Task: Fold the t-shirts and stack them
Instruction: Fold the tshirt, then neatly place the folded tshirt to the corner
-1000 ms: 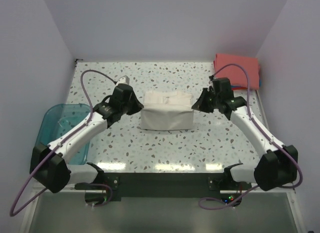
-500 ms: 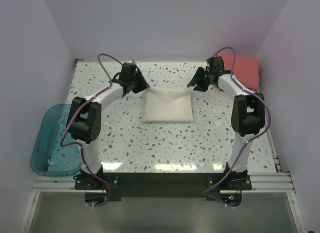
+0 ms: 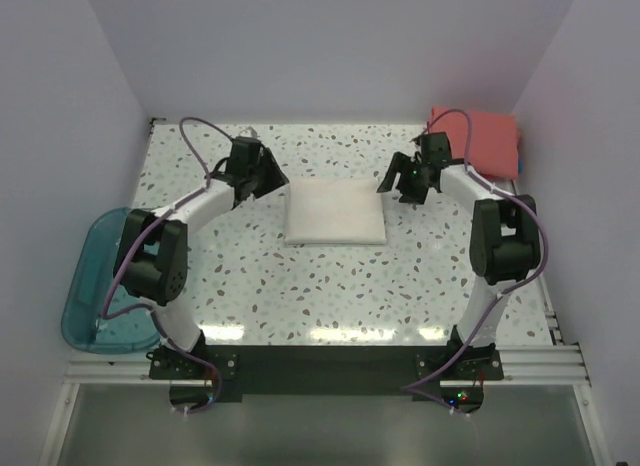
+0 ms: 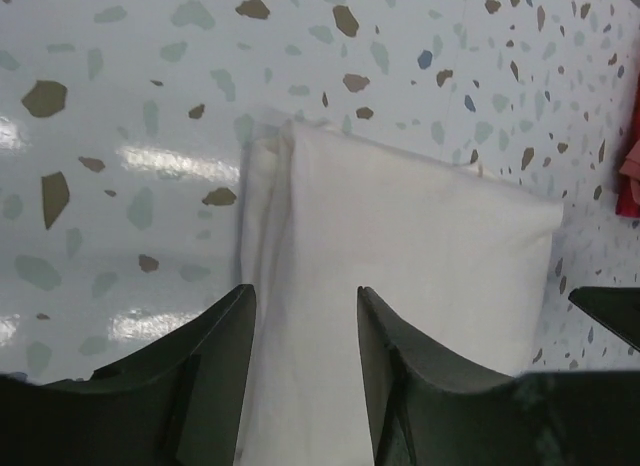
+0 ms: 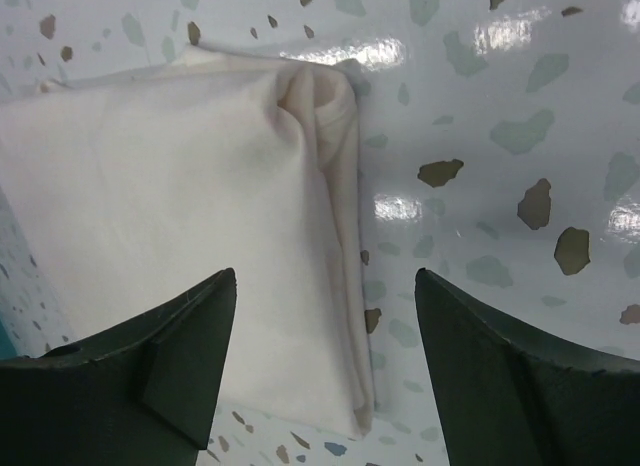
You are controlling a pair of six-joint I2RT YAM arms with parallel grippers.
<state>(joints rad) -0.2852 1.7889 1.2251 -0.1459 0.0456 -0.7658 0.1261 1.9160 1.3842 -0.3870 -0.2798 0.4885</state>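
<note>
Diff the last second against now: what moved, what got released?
Both arms swept the held fold of the cream t-shirt toward the far side and laid it flat, finishing the fold. The left gripper and right gripper then opened and let go, and now sit at its far corners. The coral t-shirt stayed put.

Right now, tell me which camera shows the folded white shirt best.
The top camera: it shows the whole white shirt, all four edges. The left wrist camera crops it, showing one layered edge close up; the right wrist camera shows the opposite edge, bunched at a corner.
</note>
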